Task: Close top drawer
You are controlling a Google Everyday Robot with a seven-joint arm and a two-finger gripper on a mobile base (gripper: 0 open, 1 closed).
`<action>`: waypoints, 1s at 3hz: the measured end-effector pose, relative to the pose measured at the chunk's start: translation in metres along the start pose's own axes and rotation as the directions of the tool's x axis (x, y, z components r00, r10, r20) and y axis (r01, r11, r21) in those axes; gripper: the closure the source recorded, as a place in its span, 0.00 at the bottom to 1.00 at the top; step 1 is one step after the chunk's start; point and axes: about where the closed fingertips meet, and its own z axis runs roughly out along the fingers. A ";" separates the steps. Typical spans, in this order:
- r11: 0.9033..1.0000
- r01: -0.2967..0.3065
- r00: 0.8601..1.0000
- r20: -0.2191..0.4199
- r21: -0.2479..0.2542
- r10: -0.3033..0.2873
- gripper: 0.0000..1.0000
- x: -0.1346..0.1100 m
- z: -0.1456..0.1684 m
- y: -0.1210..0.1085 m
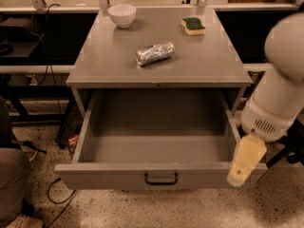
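- gripper (240,172): cream-coloured, lower right of the frame, tilted with its tip pointing down and left; open or closed, cannot tell
- gripper tip overlaps the right end of the top drawer's front panel in the picture; touching or just in front, cannot tell
- arm (280,94): thick white body, right edge of the frame, runs up from the gripper past the cabinet's right side; blurred
- top drawer (109,177): lower centre of the frame, pulled far out from the grey cabinet, deep box empty inside
- handle (161,178): small dark loop, centre of the front panel, well left of the gripper
- surface (118,65): flat grey cabinet top, centre to upper frame, above the open drawer
- foil-wrapped roll (155,53): lying on its side near the middle of the surface
- white bowl (122,14): upright, upper left of the surface
- sponge (193,25): yellow with green top, upper right of the surface, well apart from the bowl
- floor (142,208): speckled, bottom of the frame; dark cable (57,196) lies on it at lower left
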 end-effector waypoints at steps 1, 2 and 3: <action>0.987 -0.158 0.986 -0.064 -0.038 0.156 0.00 0.032 0.046 0.020; 0.965 -0.258 0.961 -0.120 -0.046 0.251 0.14 0.057 0.071 0.040; 0.952 -0.305 0.945 -0.134 -0.041 0.297 0.37 0.069 0.092 0.051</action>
